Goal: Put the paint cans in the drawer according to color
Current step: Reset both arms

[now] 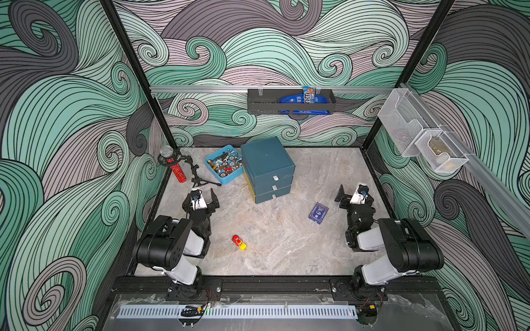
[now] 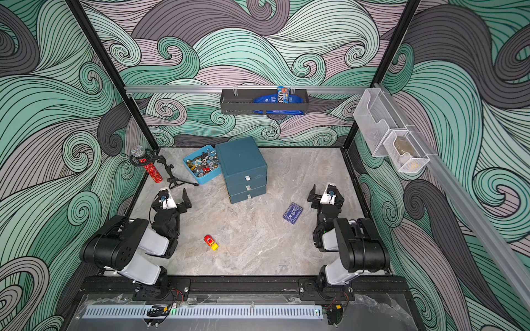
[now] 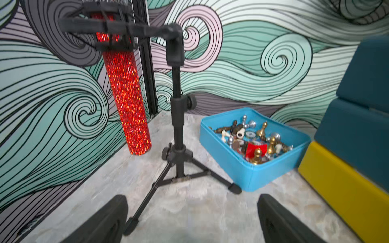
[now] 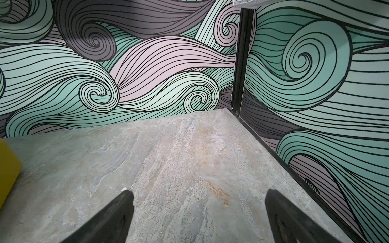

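Flanking the table's [image 1: 286, 243] open middle, the left end effector [image 1: 200, 196] and right end effector [image 1: 355, 192] gaped empty near opposite side edges.

- You have two pincers: the left pincer [image 3: 192, 202] and the right pincer [image 4: 200, 193].
- One drawer cabinet [image 1: 266, 163], ahead of the left pincer and to its right, with three drawers and three white tabs [image 1: 276, 177].
- One blue tray [image 3: 237, 170] ahead of the left pincer; its chess pieces [image 3: 261, 130] are too jumbled to count.
- One red microphone [image 1: 177, 172] on one tripod stand [image 1: 198, 179], ahead of the left pincer.
- One toy car [image 1: 239, 242], behind the left pincer and to its right.
- One blue card box [image 1: 318, 213], near the right pincer on its left.
- Two see-through bins [image 1: 401, 126] and one black shelf [image 1: 263, 107], high above both pincers.
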`<state>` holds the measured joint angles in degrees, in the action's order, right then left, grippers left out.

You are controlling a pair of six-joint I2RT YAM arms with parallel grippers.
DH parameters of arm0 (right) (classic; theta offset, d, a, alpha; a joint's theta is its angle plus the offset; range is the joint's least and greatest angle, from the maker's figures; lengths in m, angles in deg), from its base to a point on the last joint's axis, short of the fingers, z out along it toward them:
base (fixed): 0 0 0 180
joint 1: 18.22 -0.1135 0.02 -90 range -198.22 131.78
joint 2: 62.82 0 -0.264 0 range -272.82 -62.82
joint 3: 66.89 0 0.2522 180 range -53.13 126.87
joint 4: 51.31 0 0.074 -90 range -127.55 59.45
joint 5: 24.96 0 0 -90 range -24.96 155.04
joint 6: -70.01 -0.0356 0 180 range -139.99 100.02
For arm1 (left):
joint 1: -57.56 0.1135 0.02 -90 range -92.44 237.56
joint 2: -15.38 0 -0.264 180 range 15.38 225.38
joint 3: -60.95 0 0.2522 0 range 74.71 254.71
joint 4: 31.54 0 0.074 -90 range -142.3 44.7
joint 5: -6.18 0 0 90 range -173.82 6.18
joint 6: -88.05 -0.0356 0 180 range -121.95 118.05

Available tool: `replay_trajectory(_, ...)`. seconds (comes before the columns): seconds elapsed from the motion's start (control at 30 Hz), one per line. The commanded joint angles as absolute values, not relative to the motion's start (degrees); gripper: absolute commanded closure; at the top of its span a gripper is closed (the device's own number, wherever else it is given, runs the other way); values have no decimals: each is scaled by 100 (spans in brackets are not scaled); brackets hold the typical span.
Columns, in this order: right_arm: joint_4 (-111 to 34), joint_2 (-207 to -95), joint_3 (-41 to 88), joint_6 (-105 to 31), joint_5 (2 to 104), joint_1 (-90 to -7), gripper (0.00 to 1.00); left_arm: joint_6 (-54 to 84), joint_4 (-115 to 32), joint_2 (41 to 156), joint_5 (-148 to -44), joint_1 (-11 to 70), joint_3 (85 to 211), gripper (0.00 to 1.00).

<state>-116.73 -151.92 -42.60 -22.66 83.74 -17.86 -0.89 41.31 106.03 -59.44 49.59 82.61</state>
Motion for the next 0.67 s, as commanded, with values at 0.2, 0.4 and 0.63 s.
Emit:
replay_trajectory(0.2, -11851, -15167, -4267, -2228, 8323, -1743, 0, -1, 3967, 10641, -6044, 5007, 8438, 1)
replay_trajectory(0.4, -11852, -15162, -4267, -2233, 8320, -1743, 0, -19, 4037, 10661, -6051, 5009, 8429, 1)
replay_trajectory(0.63, -11855, -15172, -4267, -2231, 8317, -1745, 0, 16, 3917, 10648, -6099, 5035, 8474, 1)
